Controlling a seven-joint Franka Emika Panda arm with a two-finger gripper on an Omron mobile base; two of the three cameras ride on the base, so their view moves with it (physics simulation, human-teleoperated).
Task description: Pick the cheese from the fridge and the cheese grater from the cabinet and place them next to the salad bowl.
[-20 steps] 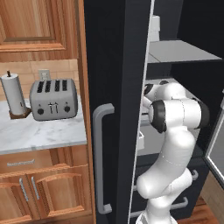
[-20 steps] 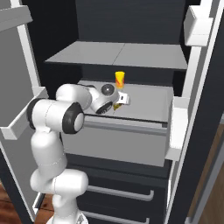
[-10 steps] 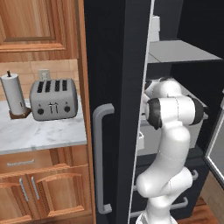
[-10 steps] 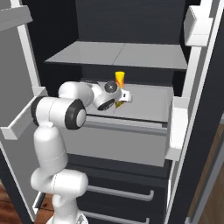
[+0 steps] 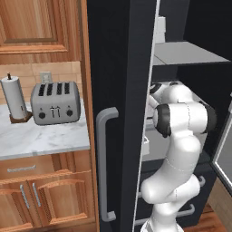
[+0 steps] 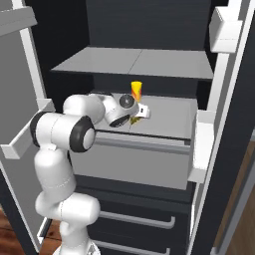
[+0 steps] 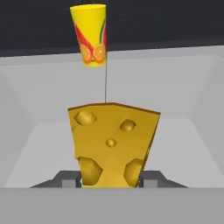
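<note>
Since 1 second ago the gripper has closed: its jaws, then spread wide, now sit clamped on the cheese, 1 dark fingertip against each lower side of the wedge. The arm's elbow has also shifted a little nearer the shelf, while the base and the rest of the scene look unchanged.

The fridge stands open, and the arm reaches in over the grey drawer top below the upper shelf. The cheese is there, near the front edge of that drawer top, about midway across it in the right base view, held upright in the grip. A yellow cup printed with oranges stands behind it, closer to the back edge.

The risks, by my reading, run from large to small. The forearm is inside the compartment with the upper shelf close above, so a steep lift could knock the wrist against it. The open door and its bins flank the way out, and a wide swing could clip them. The fingers hold only the narrow lower part of the tapered wedge, so it may pivot or slip out on a quick pull. The cup looks well apart and is unlikely to be touched.
</note>
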